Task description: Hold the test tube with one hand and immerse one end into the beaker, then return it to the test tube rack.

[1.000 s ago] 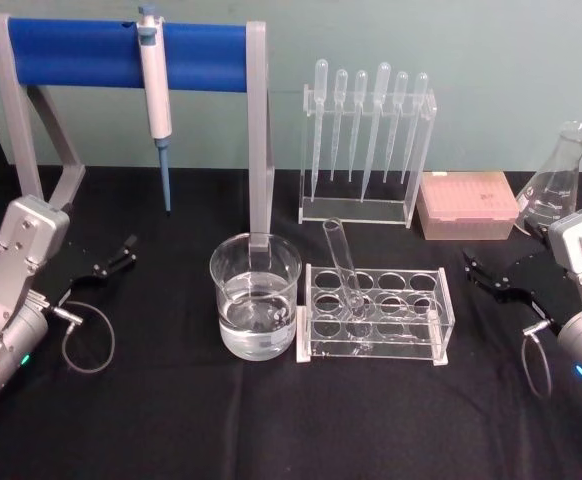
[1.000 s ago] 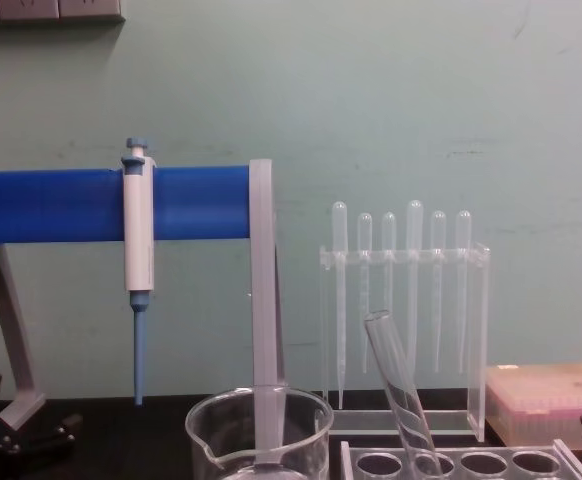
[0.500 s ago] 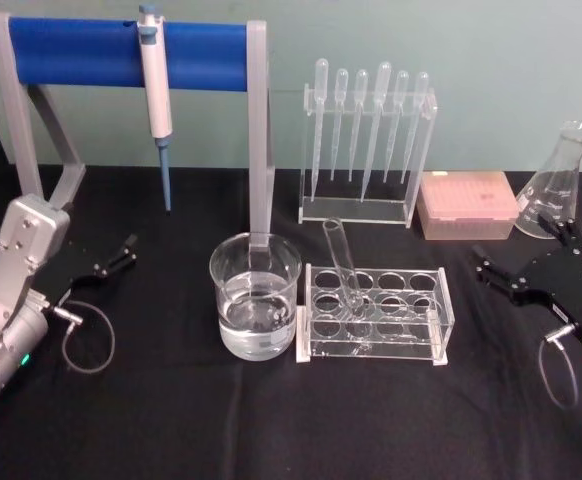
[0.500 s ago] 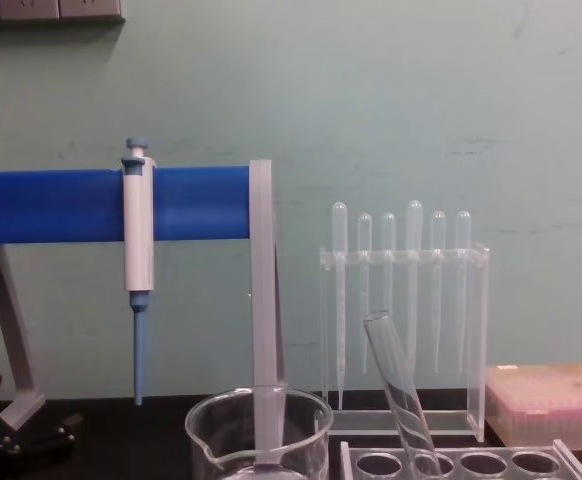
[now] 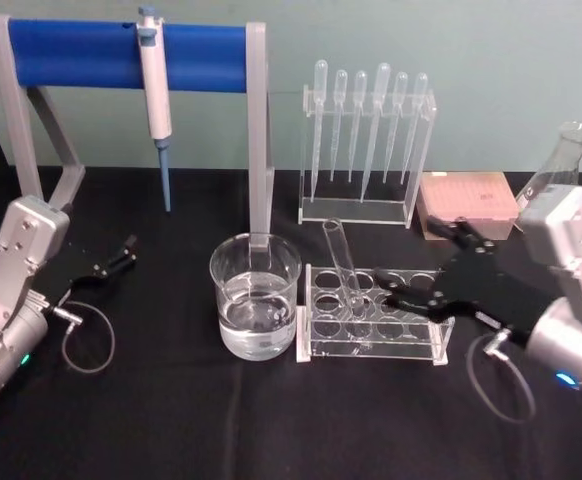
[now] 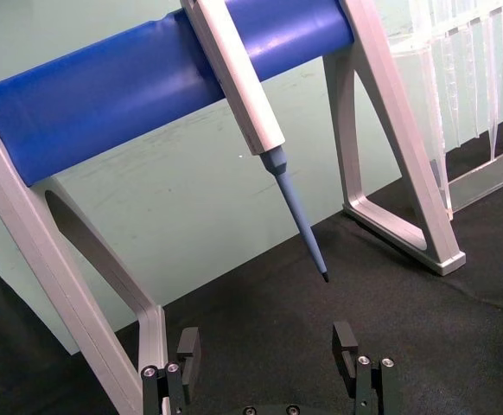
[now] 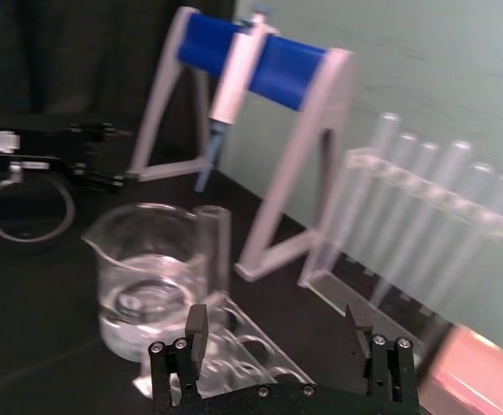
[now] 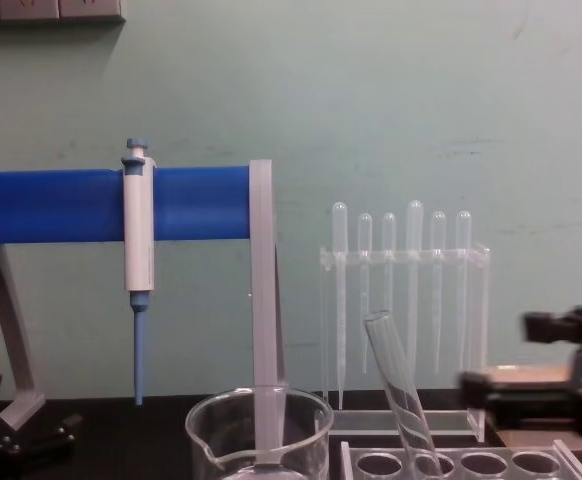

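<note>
On the black table (image 5: 271,420) the test tube (image 5: 343,265) stood in the clear test tube rack (image 5: 371,345). Its round end was down in a hole toward the rack's nine o'clock end and its open rim tilted toward eleven o'clock; nothing gripped it. The beaker (image 5: 256,300), about half full of water, sat just beside the rack at its nine o'clock. The right gripper (image 5: 426,265) hung over the rack's three o'clock end with its two fingers spread wide and nothing between them. One fingertip was above the rack's holes at the tube's three o'clock, apart from the glass, and the other was near the pink box (image 5: 466,200) at the rack's one o'clock. In the right wrist view the tube and beaker lay ahead of the parted fingers. The left gripper (image 5: 111,258) lay low over the table, well off at the beaker's nine o'clock, its fingers likewise apart and empty. At the beaker's eleven o'clock a white-and-blue pipettor (image 5: 154,90) hung from the blue stand (image 5: 81,52). At the rack's twelve o'clock a row of pipettes (image 5: 371,110) hung in their own clear holder. A flask (image 5: 563,155) stood at two o'clock, partly hidden behind the right wrist.
</note>
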Tool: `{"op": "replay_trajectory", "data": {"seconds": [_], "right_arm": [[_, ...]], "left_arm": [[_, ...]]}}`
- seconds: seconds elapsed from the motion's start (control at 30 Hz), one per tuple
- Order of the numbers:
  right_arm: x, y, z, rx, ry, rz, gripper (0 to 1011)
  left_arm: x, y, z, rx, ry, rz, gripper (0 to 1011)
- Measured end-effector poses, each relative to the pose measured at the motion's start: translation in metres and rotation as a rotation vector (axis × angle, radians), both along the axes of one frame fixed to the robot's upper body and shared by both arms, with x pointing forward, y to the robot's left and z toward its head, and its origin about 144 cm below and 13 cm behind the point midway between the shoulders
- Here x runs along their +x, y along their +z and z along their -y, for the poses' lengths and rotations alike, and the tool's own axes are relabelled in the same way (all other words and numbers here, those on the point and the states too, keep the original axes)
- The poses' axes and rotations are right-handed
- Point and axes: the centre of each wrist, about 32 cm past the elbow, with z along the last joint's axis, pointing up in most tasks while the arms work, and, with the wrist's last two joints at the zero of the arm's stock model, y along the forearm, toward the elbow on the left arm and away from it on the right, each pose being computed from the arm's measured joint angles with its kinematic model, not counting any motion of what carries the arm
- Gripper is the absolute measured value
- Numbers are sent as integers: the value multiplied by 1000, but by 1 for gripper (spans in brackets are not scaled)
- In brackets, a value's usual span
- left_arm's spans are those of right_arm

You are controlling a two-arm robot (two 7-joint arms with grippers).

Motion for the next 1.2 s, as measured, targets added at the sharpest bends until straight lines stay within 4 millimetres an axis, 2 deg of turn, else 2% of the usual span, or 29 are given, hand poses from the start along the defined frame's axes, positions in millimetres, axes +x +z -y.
{"op": "replay_trajectory", "data": {"seconds": [0.1, 0.33, 0.8, 1.07, 1.2], "right_arm": [[7, -1, -15, -10, 48, -10, 1002], [19, -2, -34, -38, 93, -21, 1002], [36, -11, -50, -47, 100, -46, 996], [38, -12, -52, -33, 86, -46, 837], [38, -13, -54, -29, 84, -44, 683]], "left_arm": [[0, 0, 0, 0, 0, 0, 1000], [0, 0, 0, 0, 0, 0, 1000], [0, 0, 0, 0, 0, 0, 1000], [0, 0, 0, 0, 0, 0, 1000], [0, 0, 0, 0, 0, 0, 1000]]}}
